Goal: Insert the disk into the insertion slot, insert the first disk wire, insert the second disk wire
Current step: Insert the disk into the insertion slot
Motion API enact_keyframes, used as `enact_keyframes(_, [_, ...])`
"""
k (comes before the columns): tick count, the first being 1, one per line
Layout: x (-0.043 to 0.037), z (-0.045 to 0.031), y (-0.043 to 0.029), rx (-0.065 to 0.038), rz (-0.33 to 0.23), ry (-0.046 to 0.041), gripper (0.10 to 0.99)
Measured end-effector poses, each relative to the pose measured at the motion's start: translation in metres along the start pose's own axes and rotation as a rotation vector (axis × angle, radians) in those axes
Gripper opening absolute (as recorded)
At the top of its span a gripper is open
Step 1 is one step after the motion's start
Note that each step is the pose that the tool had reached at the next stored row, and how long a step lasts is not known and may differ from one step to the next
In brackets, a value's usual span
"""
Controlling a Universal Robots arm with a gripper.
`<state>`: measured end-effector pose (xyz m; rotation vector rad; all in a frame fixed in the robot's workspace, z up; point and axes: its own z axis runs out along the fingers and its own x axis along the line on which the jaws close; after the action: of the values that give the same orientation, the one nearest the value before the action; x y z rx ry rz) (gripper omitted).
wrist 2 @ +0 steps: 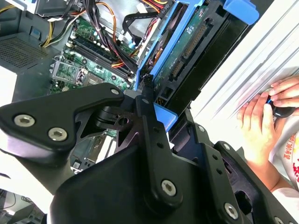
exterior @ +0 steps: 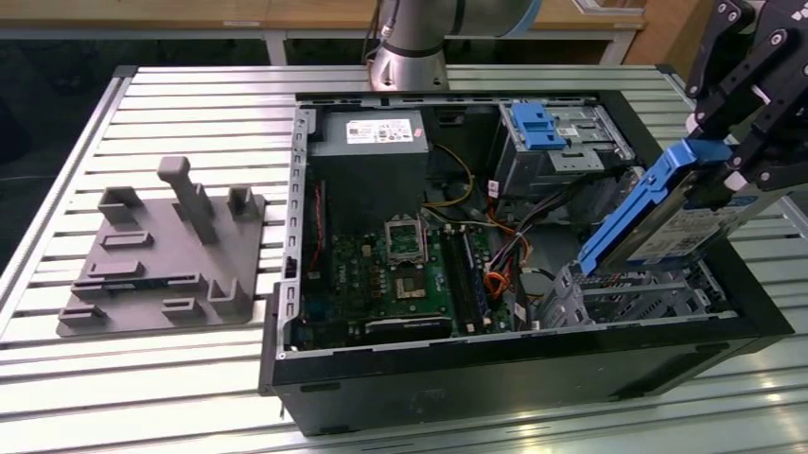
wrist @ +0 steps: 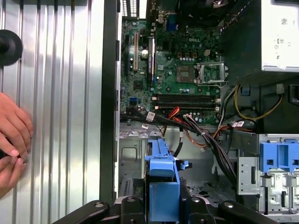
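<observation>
While clenched on the disk, the end effector hangs over the computer case.
Exterior view: the disk tilts, lower end just above the insertion slot. Second wrist view: a hand rests on the desk. First wrist view: motherboard beyond the disk.

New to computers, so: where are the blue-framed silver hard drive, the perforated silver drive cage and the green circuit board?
Blue-framed silver hard drive (exterior: 635, 210): exterior view, blue side rail.
Perforated silver drive cage (exterior: 638, 295): exterior view, perforated wall.
Green circuit board (exterior: 378, 284): exterior view, its middle.
</observation>
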<state>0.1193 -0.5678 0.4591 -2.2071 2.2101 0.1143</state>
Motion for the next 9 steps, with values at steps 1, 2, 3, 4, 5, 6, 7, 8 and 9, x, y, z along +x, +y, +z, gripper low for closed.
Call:
enact_keyframes(1, [0.0,0.0003,0.0,0.0,0.0,0.0001,0.365])
enact_keyframes(2, [0.0,0.0006,0.0,0.0,0.0,0.0002,0.365])
enact_keyframes(3, [0.0001,0.0009,0.0,0.0,0.0,0.0003,0.365])
enact_keyframes(4, [0.0001,0.0011,0.0,0.0,0.0,0.0004,0.365])
enact_keyframes(5, [0.0001,0.0014,0.0,0.0,0.0,0.0004,0.365])
enact_keyframes(6, [0.0001,0.0016,-0.0001,0.0,0.0,0.0005,0.365])
enact_keyframes(7, [0.0001,0.0018,-0.0001,0.0,0.0,0.0006,0.365])
enact_keyframes(8, [0.0001,0.002,-0.0001,0.0,0.0,0.0006,0.365])
enact_keyframes(9, [0.0001,0.0022,-0.0001,0.0,0.0,0.0007,0.365])
